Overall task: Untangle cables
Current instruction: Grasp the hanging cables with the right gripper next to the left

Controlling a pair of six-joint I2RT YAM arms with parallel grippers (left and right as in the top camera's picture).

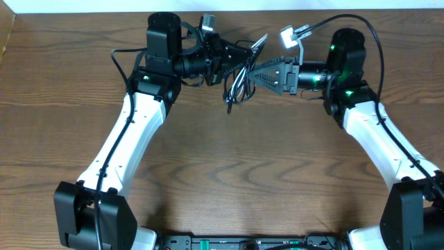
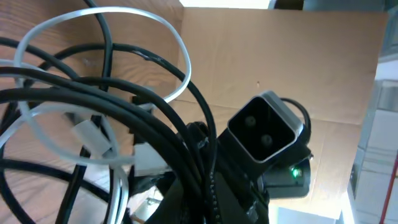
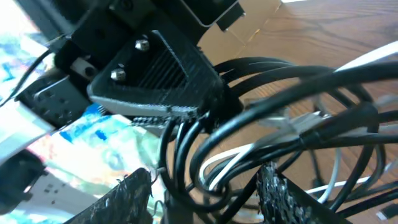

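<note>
A tangled bundle of thin black cables [image 1: 236, 87] with one white cable hangs above the table at the far centre, between my two grippers. My left gripper [image 1: 234, 61] is shut on the bundle. In the left wrist view the black loops [image 2: 93, 93] and the white cable [image 2: 168, 31] fill the left half of the frame, and its jaws [image 2: 205, 202] are mostly hidden behind them. My right gripper [image 1: 254, 71] faces it. Its fingers [image 3: 205, 199] are apart, with black cables [image 3: 280, 124] and the white cable [image 3: 230, 158] looping between them. The left gripper [image 3: 155, 78] shows clamped on the strands.
The wooden table [image 1: 229, 173] stretches in front of the grippers. A brown cardboard wall [image 2: 280, 50] stands behind. The right wrist camera housing [image 2: 266, 127] sits close behind the bundle. Thicker black arm wires [image 1: 121, 62] run along both arms.
</note>
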